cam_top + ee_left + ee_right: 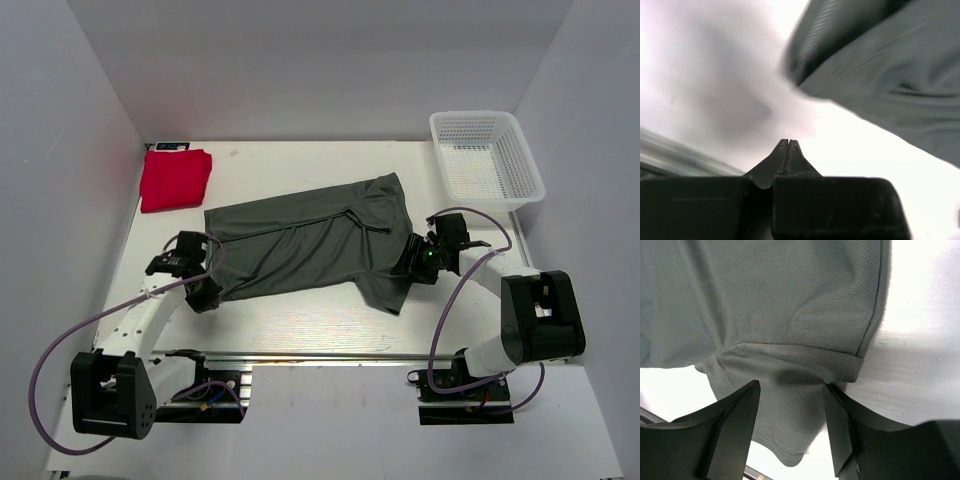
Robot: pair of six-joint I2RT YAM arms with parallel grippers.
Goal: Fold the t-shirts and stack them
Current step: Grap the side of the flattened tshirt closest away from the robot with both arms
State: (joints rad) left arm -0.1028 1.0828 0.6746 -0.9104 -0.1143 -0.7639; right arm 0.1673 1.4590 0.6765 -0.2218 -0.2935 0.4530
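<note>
The dark grey-green t-shirt [300, 240] lies spread flat across the middle of the table. The red t-shirt [175, 178] lies folded at the back left corner. My left gripper [205, 292] is at the grey-green shirt's near left corner. In the left wrist view it [788, 143] is shut with nothing between the fingers, and the shirt's edge [880, 75] lies just ahead. My right gripper [408, 262] is at the shirt's right side. In the right wrist view it [792, 390] is open, its fingers astride a fold of the sleeve [790, 385].
A white mesh basket [487, 158] stands at the back right corner. White walls enclose the table on the left, back and right. A metal rail [300, 355] runs along the near edge by the arm bases.
</note>
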